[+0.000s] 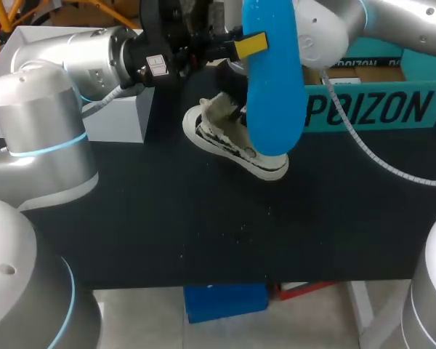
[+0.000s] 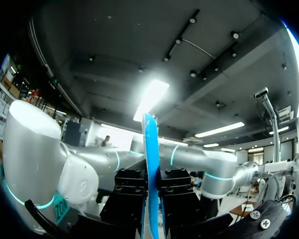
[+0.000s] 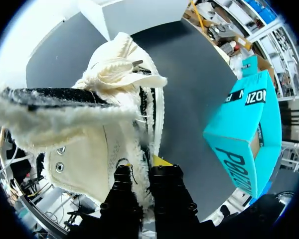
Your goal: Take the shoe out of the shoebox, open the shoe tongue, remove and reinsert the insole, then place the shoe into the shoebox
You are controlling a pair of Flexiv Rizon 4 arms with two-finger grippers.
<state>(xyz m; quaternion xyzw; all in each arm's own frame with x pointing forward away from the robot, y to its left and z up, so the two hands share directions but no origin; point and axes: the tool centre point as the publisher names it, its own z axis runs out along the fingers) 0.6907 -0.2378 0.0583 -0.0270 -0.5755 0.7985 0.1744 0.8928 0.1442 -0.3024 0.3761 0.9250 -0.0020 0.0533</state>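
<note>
Starting at the near edge, the black table [image 1: 203, 218] carries the shoe [image 1: 236, 142], a white canvas sneaker with frayed edges and dark marks. It stands on its sole just past the table's middle, its toe towards 4 o'clock. It is out on the mat, well apart from both boxes.

The right arm [image 1: 392, 18] comes in from 1 o'clock and drops behind the insole to the shoe. In the right wrist view the right gripper [image 3: 142, 191] is clenched on the shoe [image 3: 99, 149]. The ragged cloth of the upper runs between its two dark fingers, and one yellow tip shows against it. The tongue stands pulled up ahead of the fingers.

Above the shoe, towards 12 o'clock, hangs the blue insole [image 1: 272, 80], upright and clear of the table. The left arm [image 1: 51, 94] reaches across from 9 o'clock, and the left gripper [image 1: 253, 45] grasps the insole near its upper end. In the left wrist view the insole [image 2: 150, 149] stands edge-on, pinched between the two fingers of that gripper [image 2: 152, 199].

Farther back, at 2 o'clock, sits the teal shoebox [image 1: 378, 109], open at the top. Its inside shows brown card and a pale slip of paper. The right wrist view shows the same box [image 3: 244, 144] lying well apart from the shoe.

At 10 o'clock stands a white box [image 1: 116, 116]. The left arm covers its top, so its contents cannot be told.
</note>
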